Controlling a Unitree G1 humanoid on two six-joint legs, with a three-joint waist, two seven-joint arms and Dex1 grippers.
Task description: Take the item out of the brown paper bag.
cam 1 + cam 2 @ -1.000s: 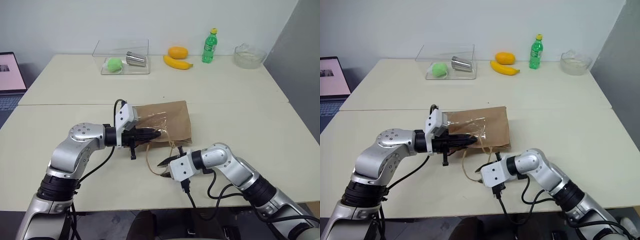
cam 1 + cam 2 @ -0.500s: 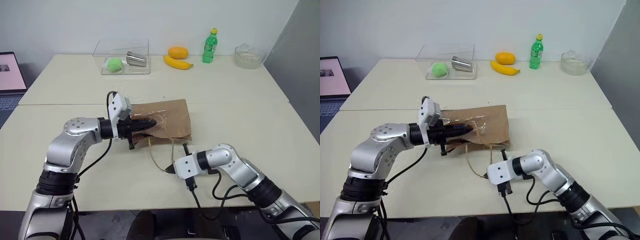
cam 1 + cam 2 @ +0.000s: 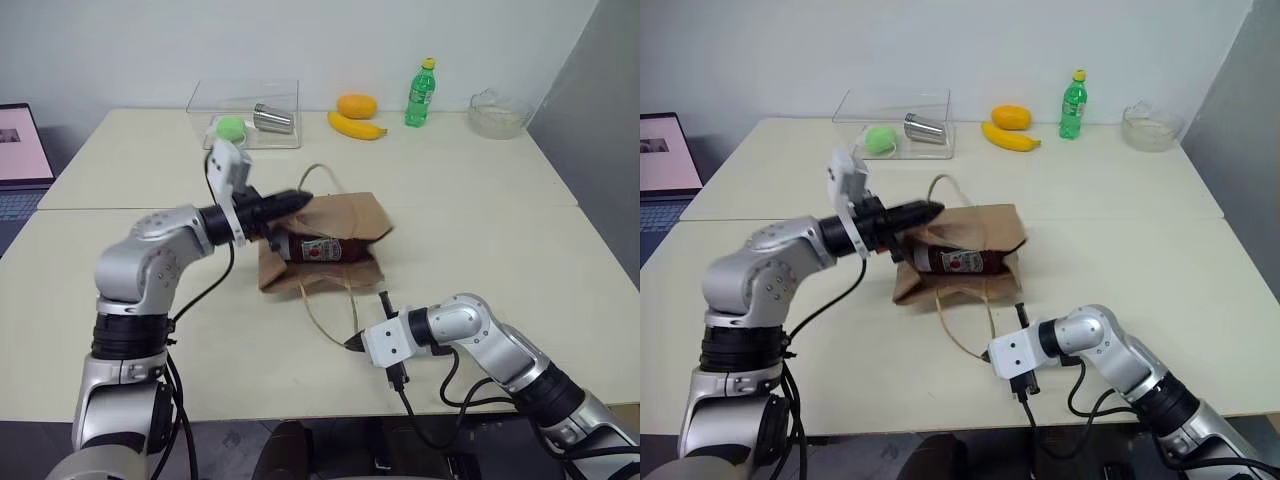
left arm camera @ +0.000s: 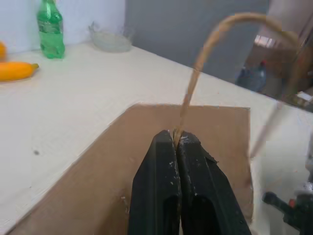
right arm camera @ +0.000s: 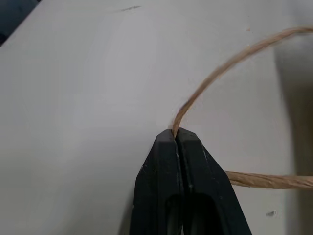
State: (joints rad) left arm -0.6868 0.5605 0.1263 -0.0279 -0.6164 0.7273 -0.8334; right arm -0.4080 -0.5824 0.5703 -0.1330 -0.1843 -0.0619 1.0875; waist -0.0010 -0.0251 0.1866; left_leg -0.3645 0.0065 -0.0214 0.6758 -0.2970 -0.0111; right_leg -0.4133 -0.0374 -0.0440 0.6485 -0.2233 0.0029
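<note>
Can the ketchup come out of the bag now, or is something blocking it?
Nothing visible blocks the ketchup bottle. The brown paper bag gapes open toward the robot. But the left gripper and right gripper each pinch a cord handle, so neither is free.

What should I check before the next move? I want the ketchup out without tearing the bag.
1. Left gripper shut on upper cord handle: ok.
2. Right gripper shut on lower cord handle: ok.
3. Brown paper bag mouth open: ok.
4. Ketchup bottle visible inside, lying on its side: ok.
5. Bottle out of the bag: not ok.
6. A free gripper to take the bottle: not ok.
</note>
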